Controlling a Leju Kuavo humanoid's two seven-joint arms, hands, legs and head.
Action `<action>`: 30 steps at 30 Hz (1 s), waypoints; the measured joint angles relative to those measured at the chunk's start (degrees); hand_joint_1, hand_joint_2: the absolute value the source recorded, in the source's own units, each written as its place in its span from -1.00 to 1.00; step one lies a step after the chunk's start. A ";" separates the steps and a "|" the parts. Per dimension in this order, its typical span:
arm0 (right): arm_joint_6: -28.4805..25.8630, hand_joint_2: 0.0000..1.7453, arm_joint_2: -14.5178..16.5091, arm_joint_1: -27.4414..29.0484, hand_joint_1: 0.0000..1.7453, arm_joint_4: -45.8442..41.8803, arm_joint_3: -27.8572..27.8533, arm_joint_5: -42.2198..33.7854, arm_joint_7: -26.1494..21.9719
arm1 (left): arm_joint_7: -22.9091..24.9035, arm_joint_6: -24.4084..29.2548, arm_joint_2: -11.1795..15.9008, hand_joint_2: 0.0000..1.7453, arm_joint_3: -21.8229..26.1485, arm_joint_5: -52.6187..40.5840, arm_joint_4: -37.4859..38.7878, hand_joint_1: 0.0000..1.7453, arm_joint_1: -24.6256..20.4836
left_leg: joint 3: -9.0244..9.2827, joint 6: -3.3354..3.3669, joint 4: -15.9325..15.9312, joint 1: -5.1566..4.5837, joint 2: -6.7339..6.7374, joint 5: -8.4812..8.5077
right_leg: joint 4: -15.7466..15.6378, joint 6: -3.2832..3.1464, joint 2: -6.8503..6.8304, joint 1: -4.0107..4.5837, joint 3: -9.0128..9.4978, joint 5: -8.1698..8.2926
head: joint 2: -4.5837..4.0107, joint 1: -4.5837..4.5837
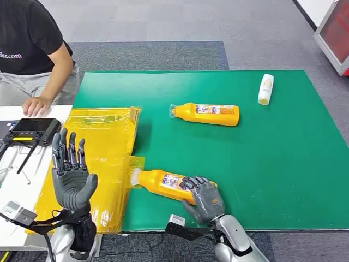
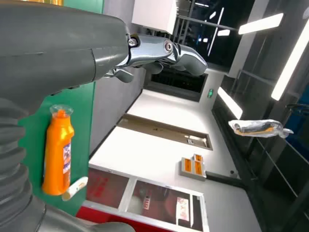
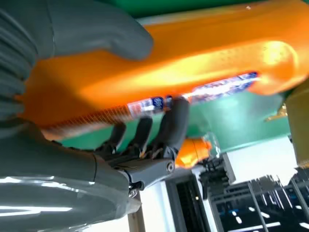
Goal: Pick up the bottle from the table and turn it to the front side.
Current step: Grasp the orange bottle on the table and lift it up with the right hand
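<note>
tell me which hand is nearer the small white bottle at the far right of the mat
Right. The right hand grips the near orange bottle; the left hand is raised over the yellow plastic sheet, farther from the white bottle.
</note>
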 joint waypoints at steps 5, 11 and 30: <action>0.48 1.00 0.54 -1.77 1.00 1.93 0.18 1.53 0.77 | 0.00 0.05 0.00 1.00 0.17 -0.16 -0.39 -1.00 -0.01 | 0.28 0.00 0.00 0.00 0.00 -0.05 | -0.02 0.01 -0.01 0.00 0.28 -0.06 | 0.00 -0.01; 1.33 1.00 1.07 -4.42 1.00 4.99 0.88 2.25 0.20 | 0.06 0.02 0.00 1.00 0.33 -0.28 -0.55 -1.00 -0.06 | 0.70 0.02 0.00 -0.01 -0.01 -0.12 | -0.05 0.01 -0.03 -0.01 0.70 -0.16 | 0.00 0.01; 1.97 1.00 1.39 -5.42 -1.00 7.57 2.45 3.27 0.82 | -0.21 0.88 0.02 1.00 0.48 0.08 -0.58 -1.00 -0.03 | 1.07 0.12 0.00 -0.03 -0.01 -0.25 | -0.07 0.08 -0.02 -0.02 1.10 -0.26 | 0.00 0.01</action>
